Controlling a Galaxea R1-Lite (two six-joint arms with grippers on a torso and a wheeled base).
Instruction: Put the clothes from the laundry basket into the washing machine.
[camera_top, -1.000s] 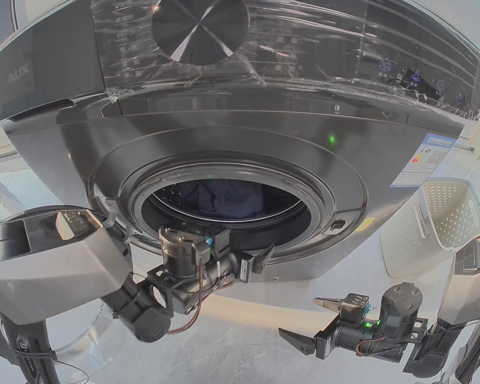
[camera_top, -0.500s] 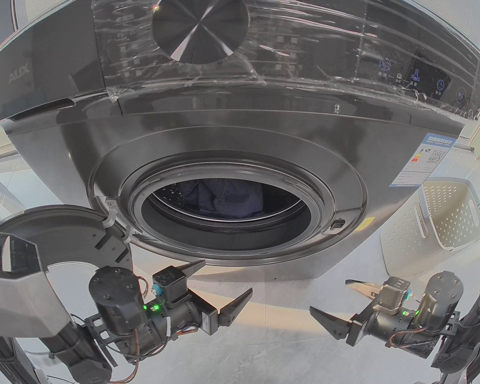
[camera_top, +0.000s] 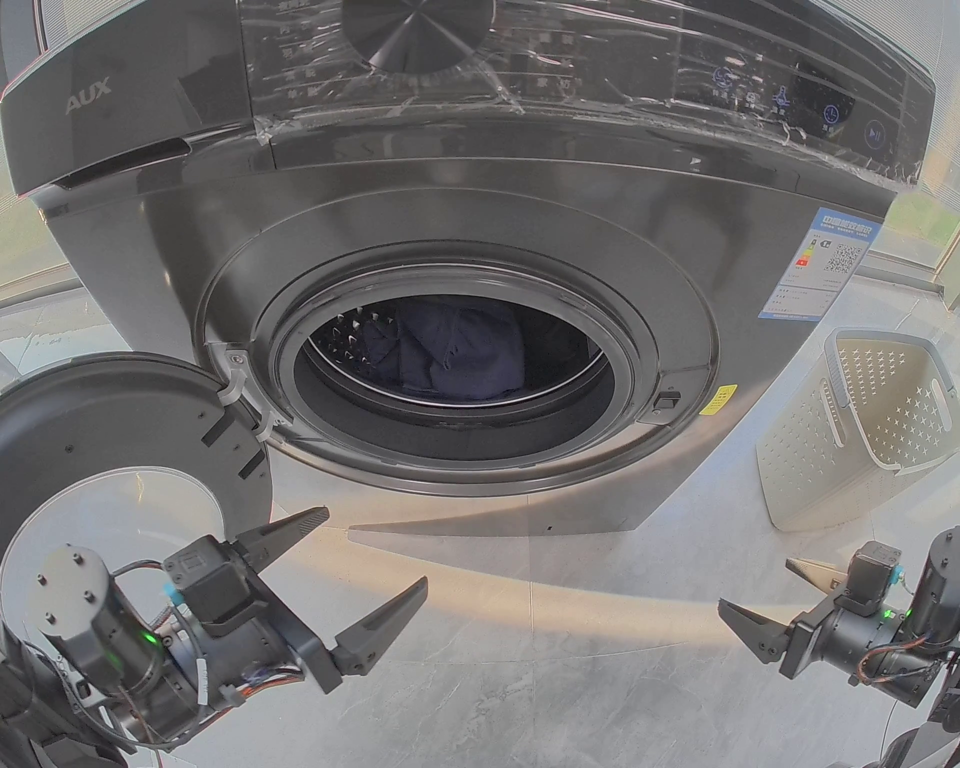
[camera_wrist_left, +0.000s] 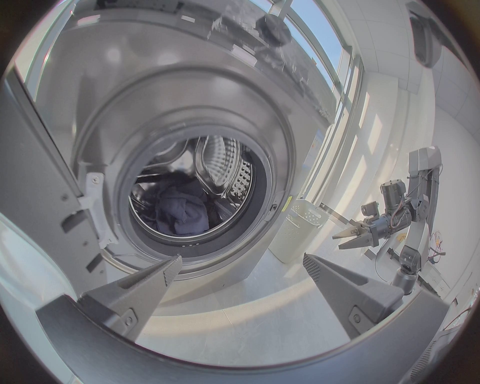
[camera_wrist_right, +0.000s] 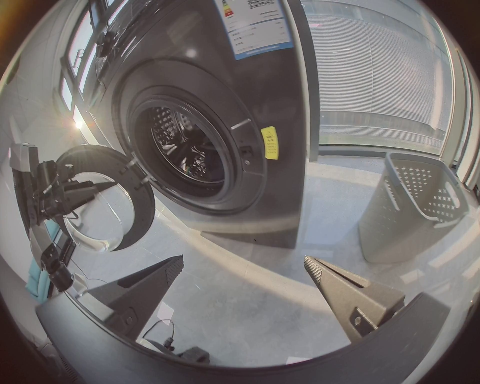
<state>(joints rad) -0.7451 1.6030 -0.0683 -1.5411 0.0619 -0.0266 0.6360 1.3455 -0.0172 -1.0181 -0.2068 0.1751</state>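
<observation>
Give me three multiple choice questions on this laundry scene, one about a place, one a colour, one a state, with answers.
1. Where does the laundry basket stand?
A) on the floor, right of the washing machine
B) on top of the machine
C) on a shelf

2. What colour are the clothes in the drum?
A) red
B) dark blue
C) yellow

3. How is the machine's door?
A) shut
B) swung open to the left
C) removed

Answers: 1 A, it stands on the floor beside the machine. 2 B, a dark blue bundle lies inside. 3 B, it hangs from its hinge, opening clear.
</observation>
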